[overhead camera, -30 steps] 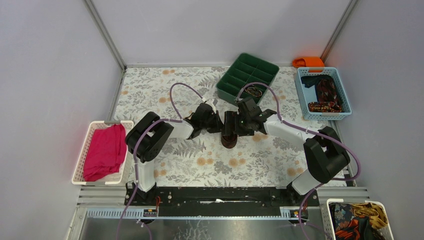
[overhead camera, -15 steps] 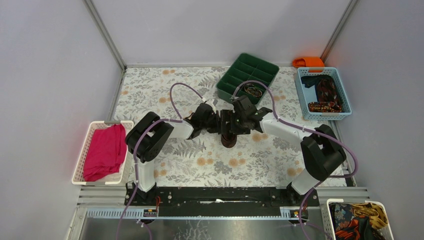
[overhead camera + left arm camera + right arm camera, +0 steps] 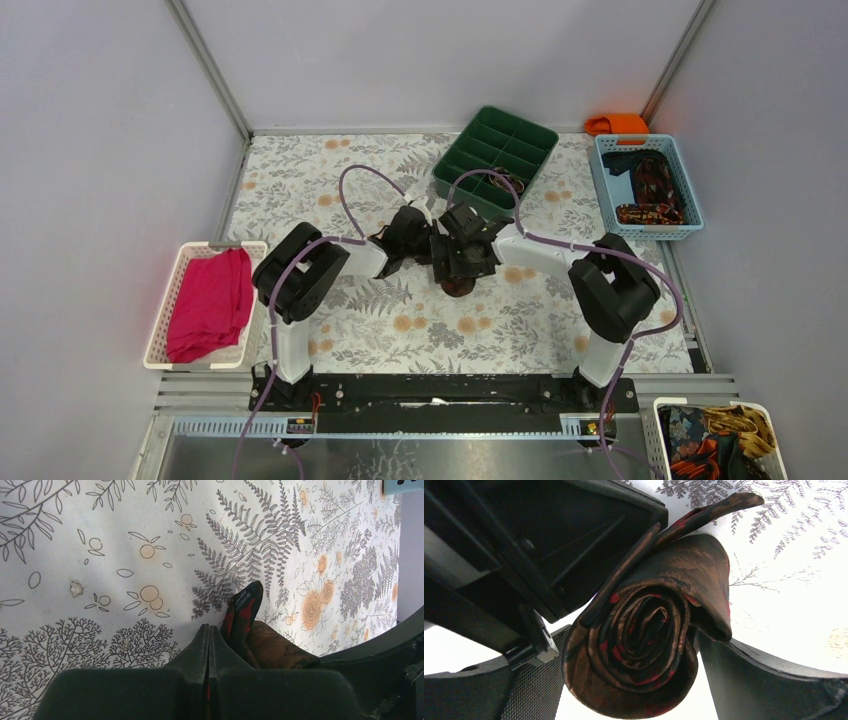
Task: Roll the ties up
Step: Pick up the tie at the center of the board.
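A brown tie with red and black patches is wound into a tight roll [image 3: 644, 640]; from above it is a dark lump [image 3: 458, 287] at the table's middle. My right gripper [image 3: 634, 647] [image 3: 462, 256] has one finger on each side of the roll and is still open. My left gripper [image 3: 208, 628] [image 3: 424, 243] is shut, with a sliver of red fabric between its fingers. It holds the tie's loose tail, whose tip [image 3: 246, 605] sticks out beside the fingers. The two grippers are close together over the roll.
A green divided tray [image 3: 497, 150] stands just behind the grippers. A blue basket [image 3: 600, 190] at the right holds rolled ties [image 3: 650, 190], with an orange cloth [image 3: 617, 123] behind it. A white basket [image 3: 176, 290] with magenta cloth [image 3: 210, 300] is at the left. Another basket of ties [image 3: 715, 440] is at the near right.
My right arm has lowered its gripper against the left gripper and over the rolled tie. The left gripper has hardly moved.
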Motion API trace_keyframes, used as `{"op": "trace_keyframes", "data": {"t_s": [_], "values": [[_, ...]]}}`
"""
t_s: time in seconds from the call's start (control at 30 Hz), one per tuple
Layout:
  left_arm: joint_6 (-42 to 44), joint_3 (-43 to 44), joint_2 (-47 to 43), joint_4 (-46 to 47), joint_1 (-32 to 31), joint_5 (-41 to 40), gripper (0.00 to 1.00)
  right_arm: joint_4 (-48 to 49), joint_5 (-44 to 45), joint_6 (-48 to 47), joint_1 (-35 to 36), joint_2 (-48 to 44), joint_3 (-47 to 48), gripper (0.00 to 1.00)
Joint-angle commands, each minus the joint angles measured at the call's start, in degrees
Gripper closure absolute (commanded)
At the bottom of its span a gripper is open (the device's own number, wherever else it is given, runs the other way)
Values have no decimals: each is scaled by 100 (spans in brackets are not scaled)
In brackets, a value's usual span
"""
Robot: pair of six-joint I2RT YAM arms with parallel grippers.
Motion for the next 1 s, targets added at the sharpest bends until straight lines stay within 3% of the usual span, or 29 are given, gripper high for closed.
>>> {"op": "trace_keyframes", "data": {"t_s": [0.0,0.37,0.7,0.97], "values": [[290,-281,418,-1150,-108,-6,100,-82,1527,101,-98,309,42,0],[308,-277,505,-1109,-108,30,100,-804,2916,-104,641,313,716,0],[288,-297,550,-1053,-108,83,100,-1092,3171,14,766,740,943,0],[291,-318,510,-1070,-107,96,100,-676,2955,191,601,947,768,0]]}}
